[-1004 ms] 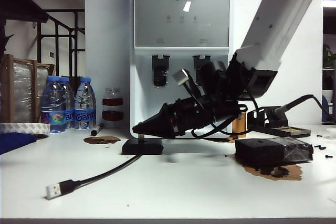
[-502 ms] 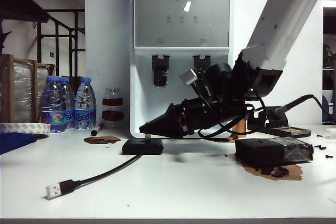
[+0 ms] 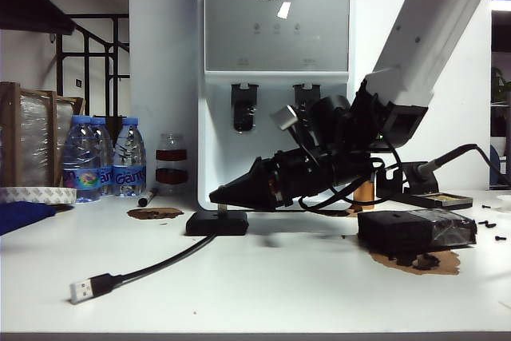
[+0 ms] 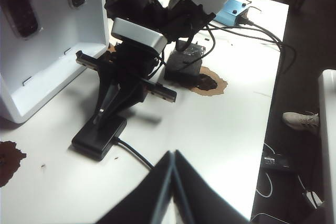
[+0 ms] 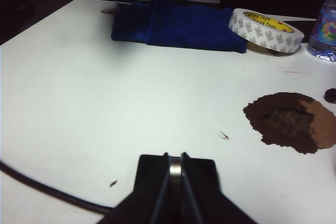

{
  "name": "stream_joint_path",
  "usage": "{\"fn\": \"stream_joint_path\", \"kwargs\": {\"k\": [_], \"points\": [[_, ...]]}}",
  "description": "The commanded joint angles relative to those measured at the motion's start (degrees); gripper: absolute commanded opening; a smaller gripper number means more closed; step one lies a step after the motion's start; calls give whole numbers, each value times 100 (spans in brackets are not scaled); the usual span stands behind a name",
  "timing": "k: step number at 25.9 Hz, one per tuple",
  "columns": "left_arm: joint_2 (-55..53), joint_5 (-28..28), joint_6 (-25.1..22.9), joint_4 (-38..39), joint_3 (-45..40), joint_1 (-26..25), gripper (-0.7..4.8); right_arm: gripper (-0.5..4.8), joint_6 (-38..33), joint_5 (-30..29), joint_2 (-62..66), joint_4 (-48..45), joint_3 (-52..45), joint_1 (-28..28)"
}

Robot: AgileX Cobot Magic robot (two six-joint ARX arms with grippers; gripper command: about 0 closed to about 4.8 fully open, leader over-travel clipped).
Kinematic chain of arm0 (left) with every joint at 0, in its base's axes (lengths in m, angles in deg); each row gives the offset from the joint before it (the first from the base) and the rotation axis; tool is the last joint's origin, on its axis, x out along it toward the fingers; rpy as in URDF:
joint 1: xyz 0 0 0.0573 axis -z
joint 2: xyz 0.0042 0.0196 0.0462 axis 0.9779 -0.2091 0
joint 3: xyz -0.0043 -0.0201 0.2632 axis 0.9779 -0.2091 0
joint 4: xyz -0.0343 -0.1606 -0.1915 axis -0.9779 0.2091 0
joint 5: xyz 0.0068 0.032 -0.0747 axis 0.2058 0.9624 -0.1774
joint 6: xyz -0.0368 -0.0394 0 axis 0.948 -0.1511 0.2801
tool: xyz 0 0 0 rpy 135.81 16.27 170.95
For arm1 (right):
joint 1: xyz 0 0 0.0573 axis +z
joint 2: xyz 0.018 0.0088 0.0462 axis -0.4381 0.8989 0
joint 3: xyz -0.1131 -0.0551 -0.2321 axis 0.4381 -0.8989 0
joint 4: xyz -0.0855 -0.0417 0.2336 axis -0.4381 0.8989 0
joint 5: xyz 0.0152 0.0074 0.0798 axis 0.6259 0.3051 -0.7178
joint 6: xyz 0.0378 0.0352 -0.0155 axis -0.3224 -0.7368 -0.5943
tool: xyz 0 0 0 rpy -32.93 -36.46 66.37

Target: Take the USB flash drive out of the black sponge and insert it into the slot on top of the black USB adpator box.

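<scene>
Drive (image 5: 175, 170): silvery stick pinched between the closed right gripper (image 5: 175, 174) fingers, directly over the box (image 3: 216, 223).
Box: flat, black, mid-table near the back edge; cable (image 3: 152, 265) trails toward the front-left corner.
Sponge (image 3: 415, 231): right side of the table.
Left gripper (image 4: 171, 184): closed, empty, above the table.

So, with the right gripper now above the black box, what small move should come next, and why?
Probably a slow, short descent. The right gripper is shut on the USB flash drive, a silvery sliver between its fingertips, directly over the black USB adpator box. The slot itself is not visible, so alignment should be checked first. The left gripper hangs shut, well away from the box.
</scene>
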Motion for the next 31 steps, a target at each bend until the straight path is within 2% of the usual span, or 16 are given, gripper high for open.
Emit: {"fn": "stream_joint_path", "kwargs": {"k": [1, 12, 18, 23, 26, 28, 31], "points": [[2, -42, -35, -28, 2, 9, -4, -2, 68, 479, 96, 79, 2, 87], [2, -35, -33, -26, 2, 140, -4, -2, 17, 337, 138, 111, 4, 155], [2, -37, -33, -26, 2, 149, -4, -2, 22, 275, 138, 461, 4, 155], [2, -15, -33, -26, 0, 149, -4, -2, -105, -48, 127, 557, 4, 155], [2, 122, -33, -42, -20, 149, -4, -2, -127, -107, 125, 549, 7, 155], [0, 435, -35, -166, -72, 146, -4, -2, -142, -107, 127, 470, 4, 155], [-4, 599, -35, -332, -94, 144, -4, -2, -671, -173, 138, 439, 4, 149]]}}
